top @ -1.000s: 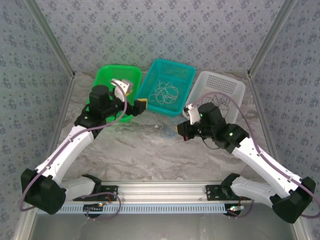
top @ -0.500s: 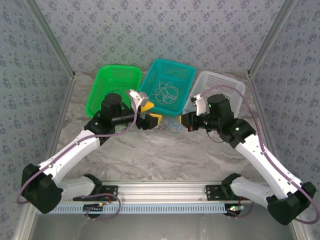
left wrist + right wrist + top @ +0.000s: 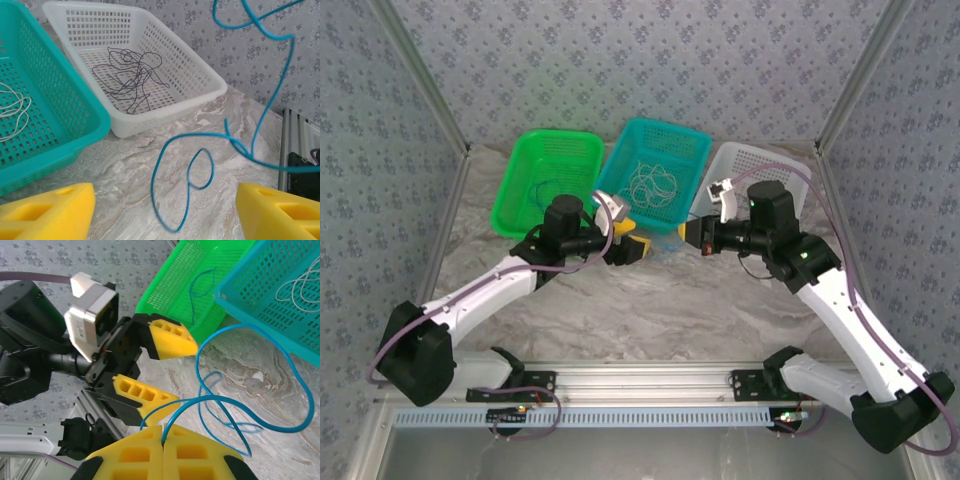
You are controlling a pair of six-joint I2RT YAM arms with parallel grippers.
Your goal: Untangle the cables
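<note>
The white cable (image 3: 652, 183) and the dark cable (image 3: 131, 75) are laid in baskets (image 3: 660, 128) at the top. The blue cable (image 3: 215, 399), mid-frame, is left to sort. It is pinched by the closed right pincer (image 3: 162, 430), and the left pincer (image 3: 165, 195) is held wide apart, empty.

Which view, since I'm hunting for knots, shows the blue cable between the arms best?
Right wrist: the blue cable leaves the shut right fingers and its loops spread above the table. Left wrist shows loops hanging between the open left fingers, top cropped. Top external gives a faint trace.
</note>
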